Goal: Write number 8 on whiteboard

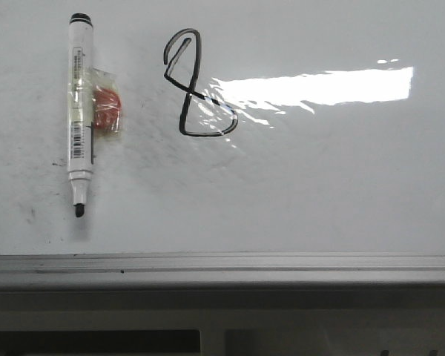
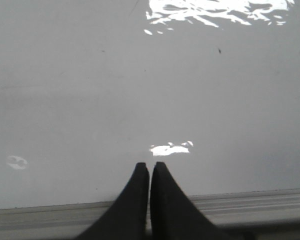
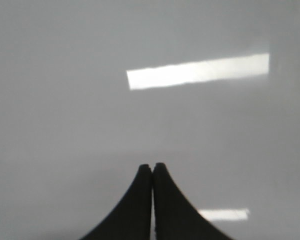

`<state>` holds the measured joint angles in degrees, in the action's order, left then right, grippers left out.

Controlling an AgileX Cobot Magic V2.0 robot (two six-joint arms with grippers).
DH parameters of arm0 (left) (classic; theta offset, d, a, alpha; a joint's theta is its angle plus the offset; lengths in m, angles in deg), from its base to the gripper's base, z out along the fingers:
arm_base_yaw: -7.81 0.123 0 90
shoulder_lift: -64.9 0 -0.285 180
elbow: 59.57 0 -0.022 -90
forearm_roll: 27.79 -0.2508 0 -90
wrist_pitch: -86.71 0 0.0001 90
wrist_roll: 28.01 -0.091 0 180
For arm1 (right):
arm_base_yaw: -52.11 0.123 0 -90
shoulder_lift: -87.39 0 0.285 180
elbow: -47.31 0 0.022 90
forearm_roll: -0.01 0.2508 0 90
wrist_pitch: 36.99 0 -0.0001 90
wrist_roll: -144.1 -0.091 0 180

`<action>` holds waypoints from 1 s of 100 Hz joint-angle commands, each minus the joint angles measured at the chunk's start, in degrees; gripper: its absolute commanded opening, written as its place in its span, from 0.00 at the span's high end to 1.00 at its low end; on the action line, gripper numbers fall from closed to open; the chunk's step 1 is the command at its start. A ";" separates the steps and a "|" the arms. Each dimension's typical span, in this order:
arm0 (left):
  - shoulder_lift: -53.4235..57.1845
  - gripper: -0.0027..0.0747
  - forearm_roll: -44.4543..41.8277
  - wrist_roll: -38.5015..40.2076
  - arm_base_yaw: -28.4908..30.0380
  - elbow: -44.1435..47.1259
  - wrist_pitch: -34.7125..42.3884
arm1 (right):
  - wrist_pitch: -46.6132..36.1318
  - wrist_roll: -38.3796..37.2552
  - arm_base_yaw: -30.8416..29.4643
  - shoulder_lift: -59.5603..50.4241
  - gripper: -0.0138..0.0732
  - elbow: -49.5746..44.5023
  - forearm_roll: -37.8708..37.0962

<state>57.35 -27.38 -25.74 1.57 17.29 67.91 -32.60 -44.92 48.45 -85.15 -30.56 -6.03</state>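
Black and angular, the number 8 (image 1: 196, 83) stands drawn on the whiteboard (image 1: 341, 185) in the front view, its lower loop touching the bright glare patch (image 1: 319, 87), with an uncapped marker (image 1: 80, 111) lying well to its left. Over the board near its grey edge rail (image 2: 270, 205), the left wrist view shows the left gripper (image 2: 149, 167) pinched together, holding nothing. The right wrist view shows the right gripper (image 3: 153, 168) likewise closed and empty above bare board.

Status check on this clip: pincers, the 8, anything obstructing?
Left pincer and right pincer shut, empty. Thin black angular number 8 drawn on glossy whiteboard. Uncapped white marker lies beside it, nothing obstructing.
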 commanded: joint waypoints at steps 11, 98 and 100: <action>1.63 0.99 0.61 0.15 0.24 2.25 2.99 | 5.38 2.53 -0.65 -1.45 0.91 -0.68 0.77; 1.63 0.99 0.61 0.15 0.24 2.25 2.99 | 12.59 4.22 -0.65 -1.45 0.91 -0.68 0.77; 1.63 0.99 0.61 0.15 0.24 2.25 2.99 | 12.59 4.22 -0.65 -1.45 0.91 -0.68 0.77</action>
<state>57.35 -27.26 -25.74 1.57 17.29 67.91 -18.45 -41.29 48.10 -85.40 -30.46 -5.05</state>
